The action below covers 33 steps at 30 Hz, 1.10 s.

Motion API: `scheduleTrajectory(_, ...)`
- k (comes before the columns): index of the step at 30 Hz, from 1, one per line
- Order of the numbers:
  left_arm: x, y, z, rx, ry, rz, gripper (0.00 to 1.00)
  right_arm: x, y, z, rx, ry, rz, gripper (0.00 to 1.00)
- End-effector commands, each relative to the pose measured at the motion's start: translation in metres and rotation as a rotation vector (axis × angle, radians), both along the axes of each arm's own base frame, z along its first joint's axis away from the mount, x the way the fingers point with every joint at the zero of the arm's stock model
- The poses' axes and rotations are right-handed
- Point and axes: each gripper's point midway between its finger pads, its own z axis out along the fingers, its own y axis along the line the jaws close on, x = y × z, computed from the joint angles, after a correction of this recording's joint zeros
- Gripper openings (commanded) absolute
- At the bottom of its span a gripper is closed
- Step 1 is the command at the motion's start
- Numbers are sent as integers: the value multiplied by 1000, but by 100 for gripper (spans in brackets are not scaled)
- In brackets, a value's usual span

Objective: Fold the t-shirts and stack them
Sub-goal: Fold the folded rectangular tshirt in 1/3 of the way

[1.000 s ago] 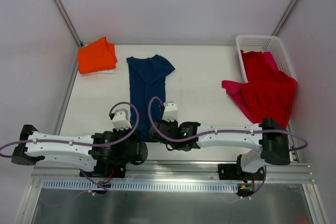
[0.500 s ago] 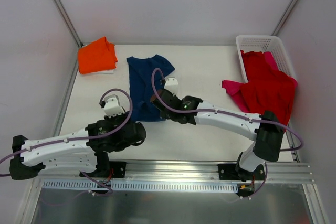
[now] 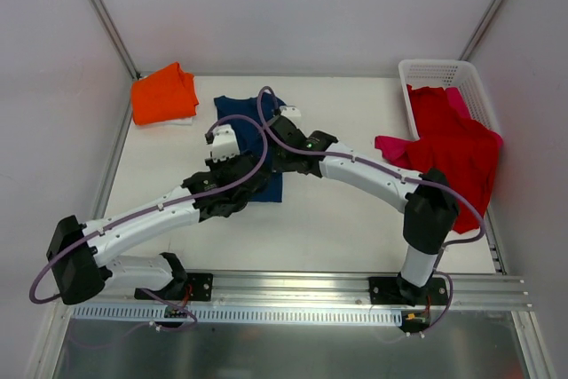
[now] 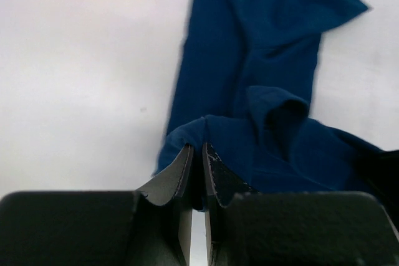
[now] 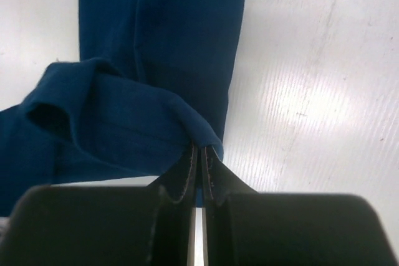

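The navy blue t-shirt [image 3: 236, 114] lies lengthwise in the middle of the table, its near part lifted and doubled back over itself. My left gripper [image 3: 251, 177] is shut on the left corner of its near hem [image 4: 187, 134]. My right gripper [image 3: 273, 150] is shut on the right corner [image 5: 202, 134]. Both hold the hem above the shirt's middle [image 4: 262, 42]. No chest print shows. The orange t-shirt [image 3: 164, 93] lies folded at the far left. A red t-shirt [image 3: 454, 150] and a pink one [image 3: 396, 152] spill from the basket at the right.
The white lattice basket [image 3: 437, 72] stands at the far right corner. A white cloth edge [image 3: 184, 120] peeks from under the orange shirt. Grey walls close the table on three sides. The metal rail [image 3: 293, 295] runs along the near edge.
Both grippers have moved from the near edge toward the far side, carrying the navy shirt's hem with them, so the lower part now folds over the upper part.
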Motion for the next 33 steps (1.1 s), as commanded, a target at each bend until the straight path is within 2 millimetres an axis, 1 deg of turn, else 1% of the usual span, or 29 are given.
scheduleTrajectory(1,43,-43,19,-103,-93,-281,0,12,-1,5,-17,10,31,0)
scheduleTrajectory(2,44,-53,18,-139,-83,-343,0,16,-3,2,-15,20,24,0)
scheduleTrajectory(3,49,-54,19,-132,-81,-339,0,18,-3,0,-12,24,24,0)
scheduleTrajectory(4,56,-46,17,-106,-73,-325,0,22,-3,-1,-8,24,23,0)
scheduleTrajectory(5,60,-51,12,-123,-45,-364,0,26,-5,-2,0,30,17,0)
scheduleTrajectory(6,66,-52,2,-133,-7,-381,0,29,-5,-7,-3,39,15,0)
scheduleTrajectory(7,70,-52,-3,-162,16,-392,0,32,-4,-6,4,37,18,0)
scheduleTrajectory(8,78,-43,-9,-196,41,-385,0,35,-4,-13,2,54,16,0)
scheduleTrajectory(10,85,-32,-21,-196,66,-343,0,45,-4,-11,9,52,11,0)
scheduleTrajectory(11,89,-22,-23,-195,64,-311,0,47,-4,-14,8,57,15,0)
scheduleTrajectory(13,92,-12,-30,-203,74,-272,0,53,-3,-23,0,70,15,0)
scheduleTrajectory(14,95,-5,-31,-211,71,-248,0,60,-2,-20,12,72,14,0)
scheduleTrajectory(16,97,-1,-35,-222,75,-226,0,70,1,-30,15,79,14,0)
scheduleTrajectory(18,99,0,-37,-222,71,-211,0,77,8,-31,33,80,25,0)
scheduleTrajectory(19,100,2,-37,-217,68,-197,0,81,11,-41,26,93,29,0)
scheduleTrajectory(20,101,4,-37,-213,64,-184,0,85,13,-44,28,98,29,0)
scheduleTrajectory(21,101,6,-40,-209,67,-172,0,92,18,-39,41,86,32,0)
scheduleTrajectory(22,102,8,-40,-211,64,-159,0,95,20,-42,44,88,32,0)
scheduleTrajectory(23,103,11,-41,-202,63,-143,0,99,21,-53,37,107,30,0)
scheduleTrajectory(24,104,13,-44,-197,66,-129,0,105,25,-50,49,98,33,0)
scheduleTrajectory(25,105,15,-47,-196,70,-116,0,110,25,-52,51,99,28,0)
scheduleTrajectory(26,107,17,-48,-187,68,-97,0,113,27,-64,46,120,30,0)
scheduleTrajectory(27,109,19,-55,-179,82,-82,0,116,29,-67,48,123,34,0)
scheduleTrajectory(28,110,21,-59,-183,86,-63,0,122,33,-63,64,113,36,0)
scheduleTrajectory(29,112,24,-61,-175,83,-41,0,127,31,-67,66,120,30,1)
scheduleTrajectory(30,113,27,-70,-169,102,-22,0,130,31,-76,58,130,29,0)
scheduleTrajectory(31,114,30,-75,-166,109,-4,0,137,30,-74,66,121,19,0)
scheduleTrajectory(32,118,31,-83,-162,118,7,0,140,29,-83,57,130,14,0)
scheduleTrajectory(33,122,32,-85,-176,114,21,0,144,28,-84,57,129,9,0)
